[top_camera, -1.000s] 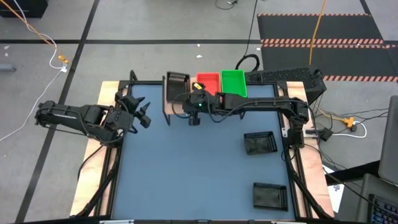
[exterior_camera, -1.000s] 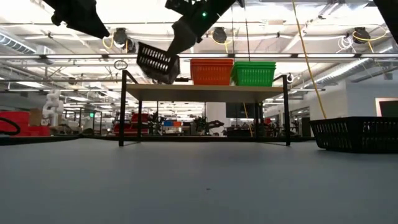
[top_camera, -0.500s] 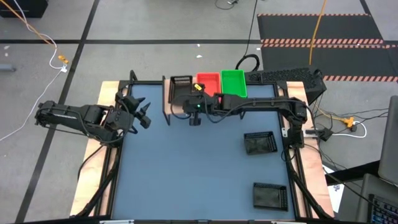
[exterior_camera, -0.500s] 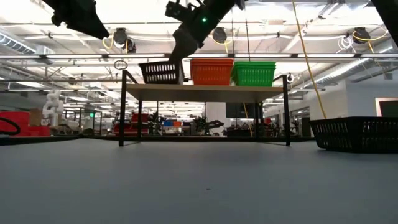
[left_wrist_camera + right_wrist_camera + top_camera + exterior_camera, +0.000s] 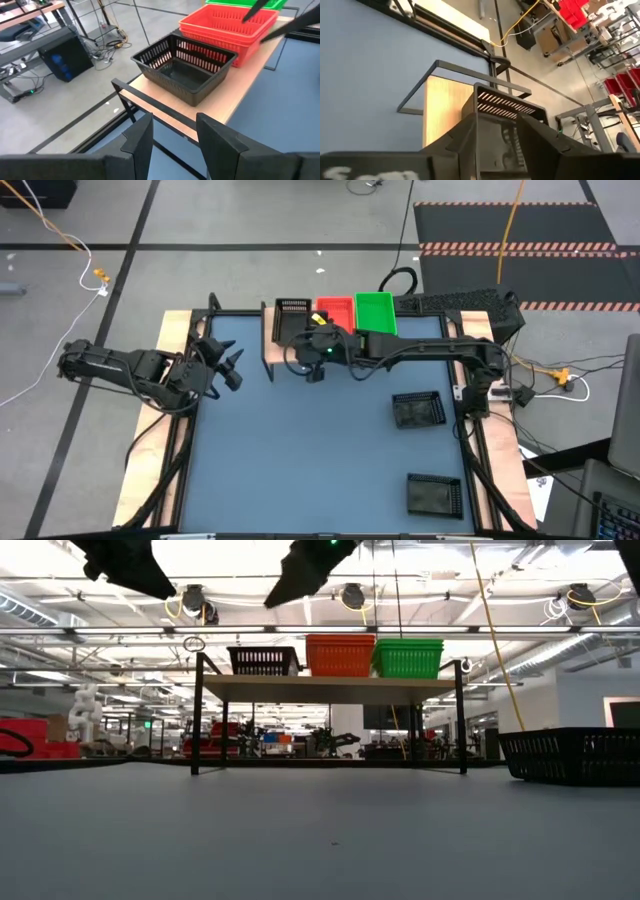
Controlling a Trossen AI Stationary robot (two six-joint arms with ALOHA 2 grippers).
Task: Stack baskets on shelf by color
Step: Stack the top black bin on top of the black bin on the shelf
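Black basket [image 5: 292, 319] sits flat on the left end of the shelf [image 5: 268, 345], upright, just beside the red stack [image 5: 334, 312]; the green stack [image 5: 375, 313] is next along on the right end. Low view confirms: black basket [image 5: 263, 661], red [image 5: 340, 655] and green [image 5: 408, 658] in a row on the plank [image 5: 330, 683], red and green touching, a small gap between black and red. Right gripper [image 5: 314, 358] hangs over the front part of the shelf, near the black basket but not touching it; the basket is clear of its fingers. In the right wrist view the fingers [image 5: 465, 137] stand parted with nothing between them, and the black basket [image 5: 502, 107] and shelf end [image 5: 442, 107] lie beyond the tips. Left gripper [image 5: 228, 367] waits over the left edge of the counter, well apart from the shelf; its fingers [image 5: 141, 142] are spread with nothing held, and the view past them shows the black basket [image 5: 185, 67] on the shelf end next to the red stack [image 5: 230, 27]. Two more black baskets lie on the right side of the counter: one mid-right [image 5: 417, 410], one near the front corner [image 5: 433, 493], both apart from either gripper.
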